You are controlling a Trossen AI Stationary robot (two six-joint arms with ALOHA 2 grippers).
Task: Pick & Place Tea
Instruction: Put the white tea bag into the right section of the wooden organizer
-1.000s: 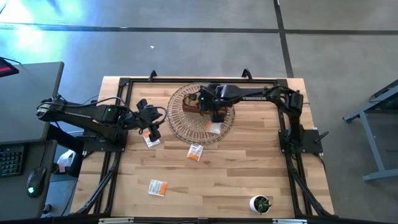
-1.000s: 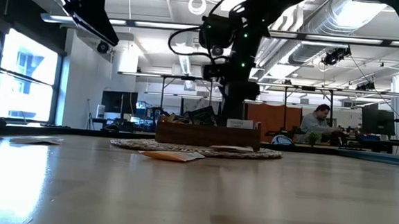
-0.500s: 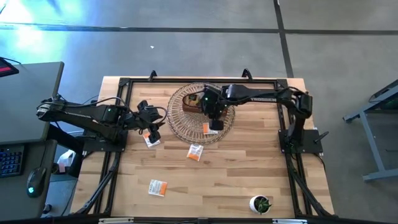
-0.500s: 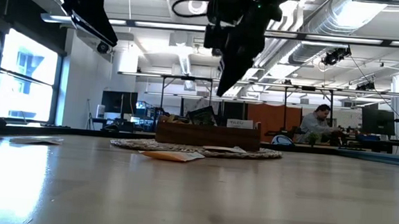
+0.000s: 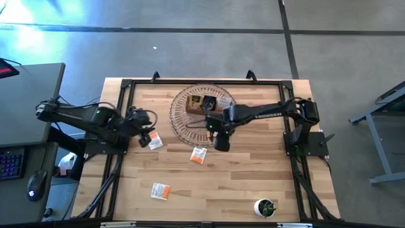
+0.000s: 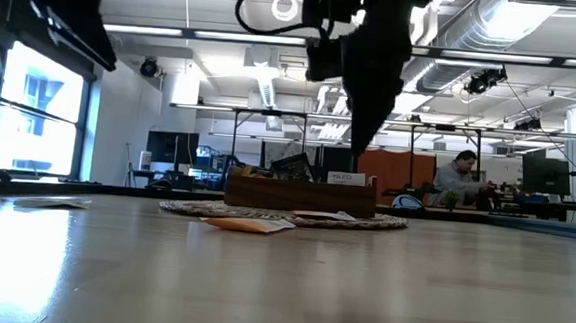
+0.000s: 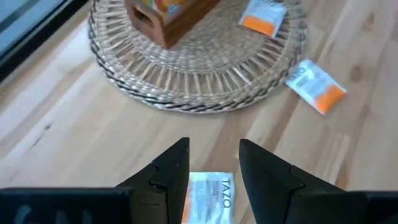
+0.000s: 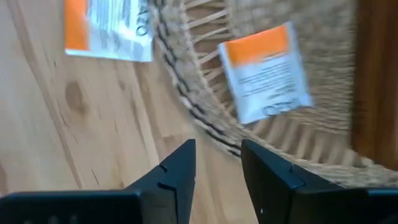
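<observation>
Here, at mid-left, we see the left pincer parted, empty above a tea sachet. At centre the right pincer, released, hovers over the woven mat edge, another sachet beside. Open desk fills the lower frame.

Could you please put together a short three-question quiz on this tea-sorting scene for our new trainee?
1. True or false: the wooden tray stands on the woven mat.
2. How many tea sachets lie on bare table in the high view? A) one B) three C) five
3. Which gripper hovers right above a sachet?

Key
1. True.
2. B: one under the left gripper, one just off the mat, one at front left.
3. The left gripper, jaws open; the right gripper is over the mat's edge, holding nothing.
</observation>
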